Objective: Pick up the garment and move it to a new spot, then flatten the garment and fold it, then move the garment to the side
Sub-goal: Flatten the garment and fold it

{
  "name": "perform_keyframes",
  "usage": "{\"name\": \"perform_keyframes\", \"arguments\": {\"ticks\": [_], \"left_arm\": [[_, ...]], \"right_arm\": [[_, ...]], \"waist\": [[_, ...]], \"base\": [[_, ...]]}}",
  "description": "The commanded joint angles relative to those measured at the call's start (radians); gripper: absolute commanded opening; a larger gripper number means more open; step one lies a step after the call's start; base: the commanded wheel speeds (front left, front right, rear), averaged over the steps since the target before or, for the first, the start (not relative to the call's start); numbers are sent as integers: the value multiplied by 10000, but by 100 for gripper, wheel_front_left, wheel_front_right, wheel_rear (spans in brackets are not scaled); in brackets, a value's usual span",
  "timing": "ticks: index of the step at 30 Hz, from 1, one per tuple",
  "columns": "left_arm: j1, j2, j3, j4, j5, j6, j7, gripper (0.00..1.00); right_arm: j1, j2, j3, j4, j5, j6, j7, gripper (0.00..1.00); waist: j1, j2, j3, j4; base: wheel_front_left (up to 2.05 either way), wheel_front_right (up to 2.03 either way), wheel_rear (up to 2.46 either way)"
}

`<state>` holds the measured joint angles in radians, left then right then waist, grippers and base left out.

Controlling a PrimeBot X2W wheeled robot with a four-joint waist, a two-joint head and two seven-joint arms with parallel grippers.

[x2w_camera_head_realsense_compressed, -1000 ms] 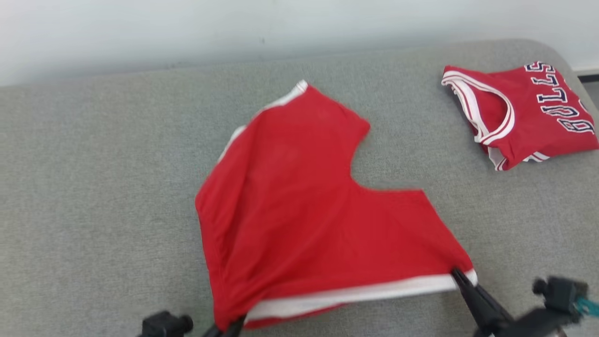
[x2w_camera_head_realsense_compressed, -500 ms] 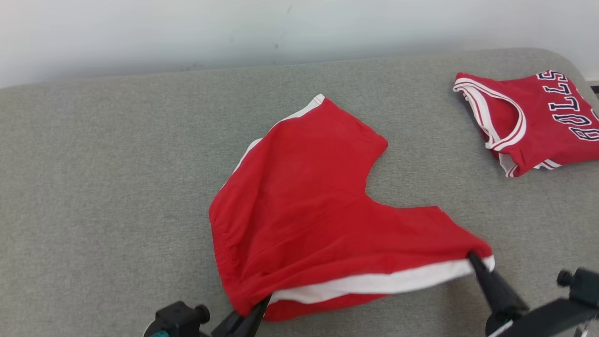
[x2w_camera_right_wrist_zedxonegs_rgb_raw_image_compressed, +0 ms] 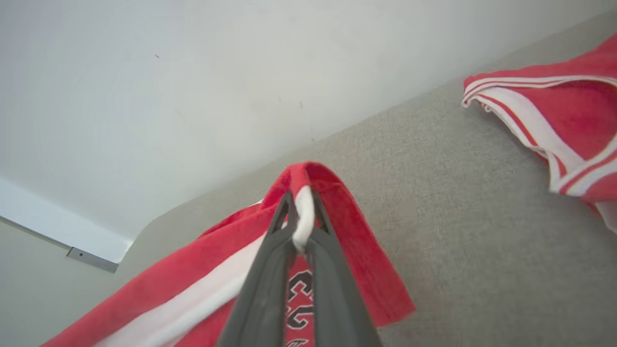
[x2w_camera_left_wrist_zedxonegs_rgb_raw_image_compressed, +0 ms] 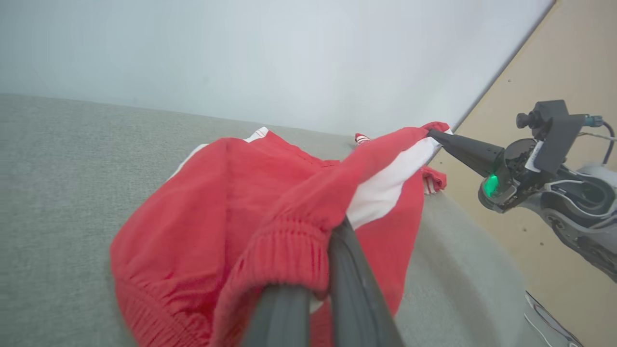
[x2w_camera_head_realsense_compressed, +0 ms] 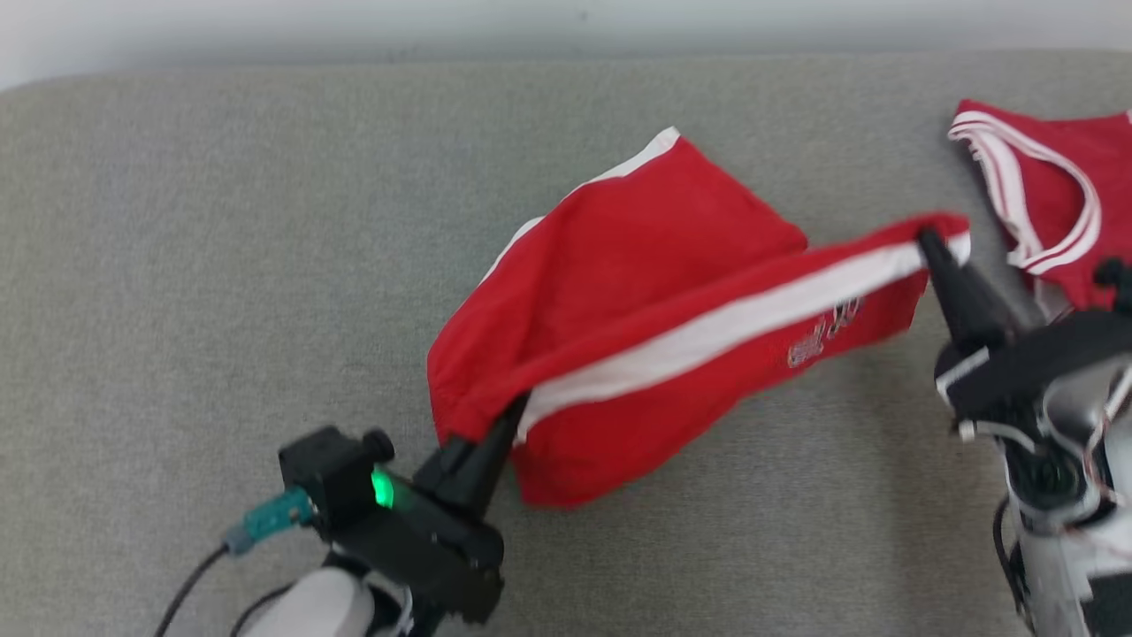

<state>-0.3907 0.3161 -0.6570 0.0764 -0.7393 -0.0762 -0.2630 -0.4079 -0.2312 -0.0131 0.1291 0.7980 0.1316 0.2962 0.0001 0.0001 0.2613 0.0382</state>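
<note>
The garment (x2w_camera_head_realsense_compressed: pixel 637 265) is a pair of red shorts with a white side stripe, half lifted off the grey cushion. My left gripper (x2w_camera_head_realsense_compressed: pixel 513 416) is shut on its elastic waistband corner (x2w_camera_left_wrist_zedxonegs_rgb_raw_image_compressed: pixel 289 246) at the lower left. My right gripper (x2w_camera_head_realsense_compressed: pixel 929 241) is shut on the hem end by the white stripe (x2w_camera_right_wrist_zedxonegs_rgb_raw_image_compressed: pixel 301 217), held farther away at the right. The stripe edge hangs stretched between the two grippers, and printed lettering (x2w_camera_head_realsense_compressed: pixel 822 341) shows below it. The far leg of the garment still lies on the cushion.
A folded red jersey (x2w_camera_head_realsense_compressed: pixel 1052 203) with white trim lies at the cushion's right end, close to my right gripper. The grey cushion (x2w_camera_head_realsense_compressed: pixel 221 248) stretches bare to the left and front. A pale wall (x2w_camera_left_wrist_zedxonegs_rgb_raw_image_compressed: pixel 241 48) runs behind, and the cushion's right edge (x2w_camera_left_wrist_zedxonegs_rgb_raw_image_compressed: pixel 482 250) drops to the floor.
Both grippers have lifted the near edge of the garment and carried it away from me, the right one farther, so the striped edge folds over the rest. The head camera has shifted too.
</note>
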Motion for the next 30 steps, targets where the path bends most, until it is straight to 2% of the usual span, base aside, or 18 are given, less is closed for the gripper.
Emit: {"name": "perform_keyframes", "arguments": {"ticks": [1, 8, 15, 24, 25, 26, 27, 28, 30], "left_arm": [[-361, -204, 215, 248, -46, -91, -15, 0], [-1183, -712, 776, 1289, 110, -259, -15, 0], [-1853, -1197, 1314, 2219, 394, -438, -15, 0], [-2257, -1765, 1524, 2965, 751, -541, -15, 0], [-2275, -1797, 1547, 3029, 803, -527, -16, 0], [-2300, -1824, 1551, 3095, 901, -526, -16, 16], [-2315, -1850, 1557, 3150, 988, -529, -16, 49], [-2304, -1871, 1580, 3195, 1074, -533, -16, 100], [-2193, -1897, 1652, 3223, 1197, -536, -16, 100]], "right_arm": [[-708, -14, 95, 454, -252, -23, -103, 0], [-2839, 206, 375, 2407, -675, -23, -391, 0], [-4791, 302, 1085, 4601, -1201, -23, -975, 0], [-6317, 436, 2224, 6719, -1313, -23, -2010, 0], [-6396, 425, 2352, 6924, -1309, -23, -2121, 31], [-6479, 417, 2491, 7080, -1289, -23, -2213, 85], [-6546, 407, 2644, 7250, -1255, -23, -2273, 100], [-6559, 378, 2816, 7392, -1242, -23, -2283, 100], [-6545, 259, 3164, 7561, -1199, -23, -2435, 100]], "waist": [[-1, -1, 593, 494], [-1, -1, 1094, 858], [-1, -1, 1491, 1143], [-1, -1, 1672, 1325], [-1, -1, 1661, 1330], [-1, -1, 1639, 1339], [-1, -1, 1612, 1342], [-1, -1, 1567, 1337], [-1, -1, 1455, 1319]], "base": [[0, 0, 0], [0, 0, 0], [0, 0, 0], [0, 0, 0], [0, 0, 0], [0, 0, 0], [0, 0, 0], [0, 0, 0], [0, 0, 0]]}}
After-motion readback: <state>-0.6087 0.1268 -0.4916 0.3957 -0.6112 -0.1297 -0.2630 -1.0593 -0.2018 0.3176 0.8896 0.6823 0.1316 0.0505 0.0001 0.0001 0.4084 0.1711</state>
